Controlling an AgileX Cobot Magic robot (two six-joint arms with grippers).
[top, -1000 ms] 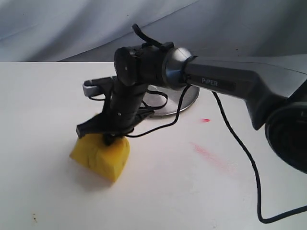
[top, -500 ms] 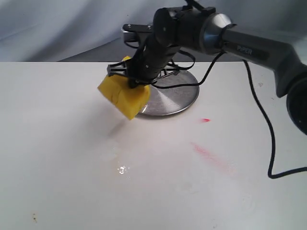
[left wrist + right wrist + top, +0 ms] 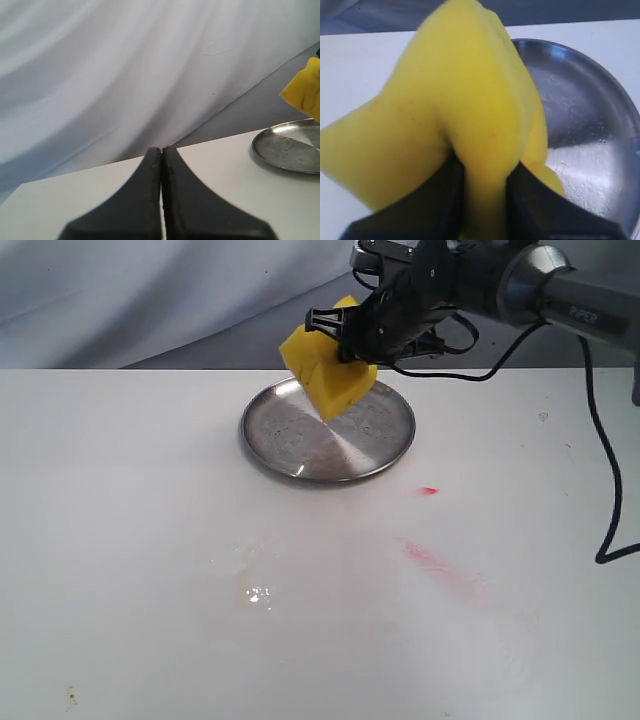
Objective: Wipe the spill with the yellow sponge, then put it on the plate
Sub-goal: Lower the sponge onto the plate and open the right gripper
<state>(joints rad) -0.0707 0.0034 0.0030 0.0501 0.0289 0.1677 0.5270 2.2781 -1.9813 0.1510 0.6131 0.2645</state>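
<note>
My right gripper [image 3: 345,345] is shut on the yellow sponge [image 3: 326,372], holding it in the air over the back of the steel plate [image 3: 390,445]. In the right wrist view the sponge [image 3: 470,120] bulges between the two black fingers [image 3: 442,200] with the plate [image 3: 590,130] below. A faint wet patch [image 3: 255,592] with small glints marks the table where the spill was. My left gripper [image 3: 161,152] is shut and empty, high over the table; its view shows the plate [image 3: 290,147] and the sponge [image 3: 305,90] at the edge.
A pink-red smear [image 3: 435,562] and a small red dot [image 3: 429,490] lie on the white table [image 3: 120,540] right of the wet patch. A black cable [image 3: 605,490] hangs from the right arm. Grey cloth [image 3: 150,300] backs the table.
The right gripper lifted the sponge off the table at front left and carried it back and right, to above the plate. A thin wet mark shows where it had pressed.
</note>
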